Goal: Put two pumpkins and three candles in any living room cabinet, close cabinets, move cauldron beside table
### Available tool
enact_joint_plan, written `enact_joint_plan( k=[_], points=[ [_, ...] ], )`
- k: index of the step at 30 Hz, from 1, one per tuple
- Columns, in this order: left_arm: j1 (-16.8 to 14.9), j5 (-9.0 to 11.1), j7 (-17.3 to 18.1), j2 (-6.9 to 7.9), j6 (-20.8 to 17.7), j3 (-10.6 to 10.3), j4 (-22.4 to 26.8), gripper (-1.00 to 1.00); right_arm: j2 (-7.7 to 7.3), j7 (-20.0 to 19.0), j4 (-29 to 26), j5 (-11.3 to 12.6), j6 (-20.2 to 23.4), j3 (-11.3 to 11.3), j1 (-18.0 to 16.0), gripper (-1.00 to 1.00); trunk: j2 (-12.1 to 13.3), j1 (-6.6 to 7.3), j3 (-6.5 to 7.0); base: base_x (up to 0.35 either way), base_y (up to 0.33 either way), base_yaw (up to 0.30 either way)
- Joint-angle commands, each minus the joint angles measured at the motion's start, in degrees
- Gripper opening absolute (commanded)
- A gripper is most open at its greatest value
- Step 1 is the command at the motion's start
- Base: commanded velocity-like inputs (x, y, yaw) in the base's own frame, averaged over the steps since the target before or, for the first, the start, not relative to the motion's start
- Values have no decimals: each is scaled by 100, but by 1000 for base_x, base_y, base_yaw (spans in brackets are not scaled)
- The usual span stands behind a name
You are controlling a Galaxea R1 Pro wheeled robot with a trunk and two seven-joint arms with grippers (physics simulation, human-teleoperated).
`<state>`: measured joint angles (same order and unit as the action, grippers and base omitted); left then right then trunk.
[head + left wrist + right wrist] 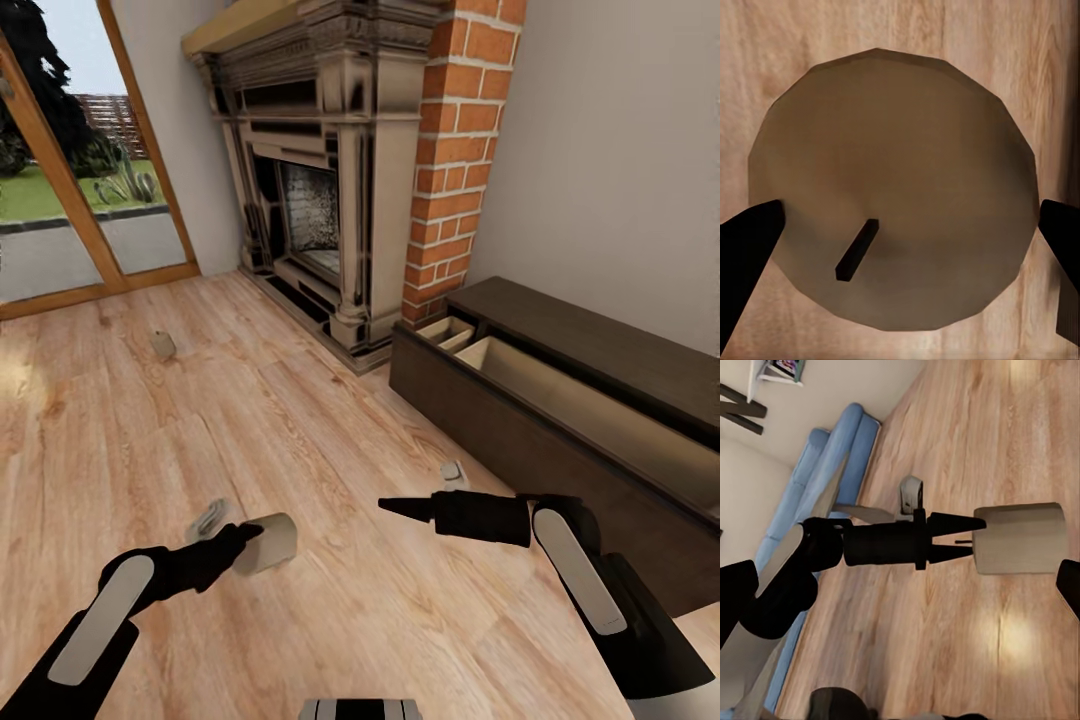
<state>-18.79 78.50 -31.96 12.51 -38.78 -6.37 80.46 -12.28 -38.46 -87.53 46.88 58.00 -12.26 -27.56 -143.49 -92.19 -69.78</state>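
Observation:
My left gripper (243, 540) is shut on a greyish-tan candle (272, 543), held on its side above the floor. In the left wrist view its round top with a dark wick (856, 249) sits between the two fingers. One more candle stands on the wood floor, far left (163, 345). My right gripper (395, 507) hovers open and empty to the right, pointing at the held candle (1020, 538). The dark brown cabinet (470, 410) along the right wall has two drawers pulled open.
A stone fireplace (320, 190) and brick column (460, 150) stand ahead, with a glass door (60, 200) at left. A small grey camera mount is fixed to my left wrist. The right wrist view shows a blue sofa (832, 465).

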Motion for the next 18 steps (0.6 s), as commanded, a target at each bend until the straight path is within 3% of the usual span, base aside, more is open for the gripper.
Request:
enact_joint_plan(
  k=[1,18],
  points=[
    [-3,69,-56,8,-3,-7,3,-100,-3,-24,0,-18,5,-3,-4,100,0,3,18,0,0,0],
    [0,173,-74,14,-40,75,3,-100,-3,-9,-1,20,5,13,-4,100,20,42,350,0,0,0]
  ],
)
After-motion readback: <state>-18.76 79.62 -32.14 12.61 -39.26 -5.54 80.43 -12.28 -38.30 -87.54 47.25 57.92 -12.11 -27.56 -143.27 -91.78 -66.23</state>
